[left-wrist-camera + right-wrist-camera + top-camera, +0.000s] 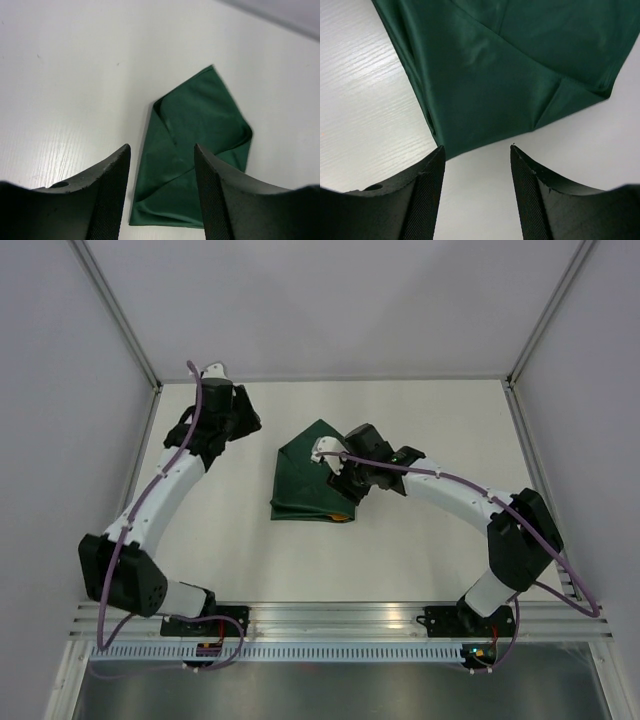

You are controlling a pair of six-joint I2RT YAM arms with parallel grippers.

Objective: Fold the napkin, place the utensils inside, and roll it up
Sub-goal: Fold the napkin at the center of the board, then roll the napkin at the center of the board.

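Observation:
The dark green napkin (303,483) lies folded over in the middle of the white table, with flaps crossing on top. A small orange tip (342,517) pokes out at its near right corner; no utensil shows plainly. My right gripper (338,483) hovers over the napkin's right edge, open and empty. In the right wrist view the napkin (510,70) lies just beyond the gripper (477,150). My left gripper (250,424) is open and empty, left of and behind the napkin. In the left wrist view the napkin (195,145) lies ahead between the fingers of the gripper (162,149).
White walls with aluminium posts (120,320) enclose the table on three sides. An aluminium rail (340,615) runs along the near edge by the arm bases.

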